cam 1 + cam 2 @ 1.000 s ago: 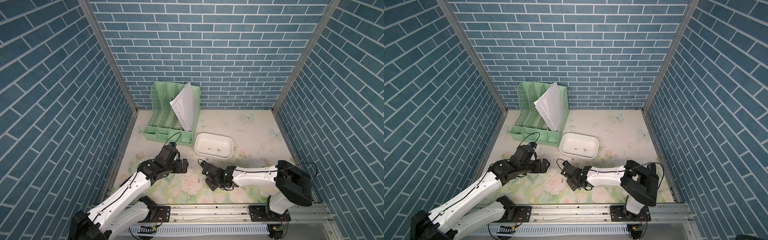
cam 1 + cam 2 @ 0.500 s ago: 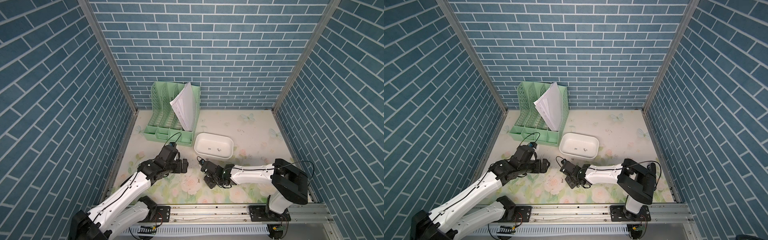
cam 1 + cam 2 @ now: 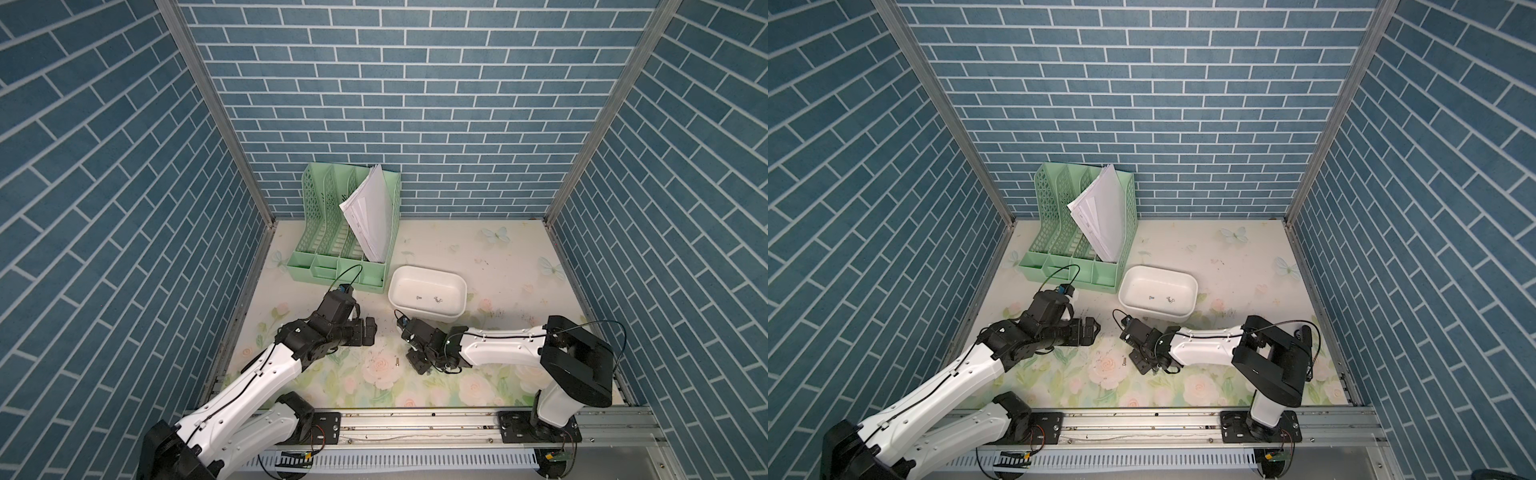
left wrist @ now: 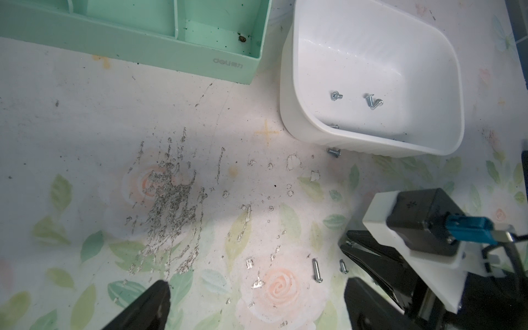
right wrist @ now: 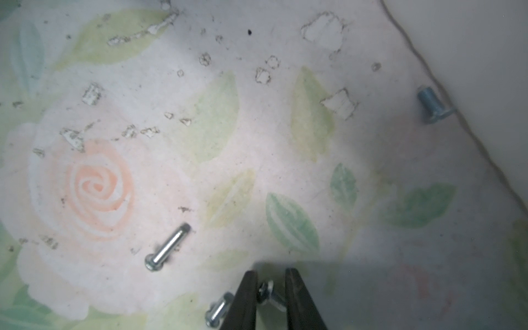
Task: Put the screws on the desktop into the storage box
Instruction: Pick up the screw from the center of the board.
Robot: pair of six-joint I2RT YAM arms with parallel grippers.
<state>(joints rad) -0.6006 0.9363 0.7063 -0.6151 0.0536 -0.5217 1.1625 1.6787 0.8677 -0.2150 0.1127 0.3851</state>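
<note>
Jaws of the right gripper (image 5: pixel 271 273) sit nearly together, pinching a short screw (image 5: pixel 267 290) that lies on the desktop (image 5: pixel 371 160), while those of the left gripper (image 4: pixel 257 283) stand wide apart over the same surface. We see a long screw (image 5: pixel 168 248) near the pinched one, a third screw (image 5: pixel 218 310) just beside it, a fourth screw (image 4: pixel 333 152) against the outer wall of the storage box (image 4: pixel 357 57), and several screws (image 4: pixel 336 95) inside it.
</note>
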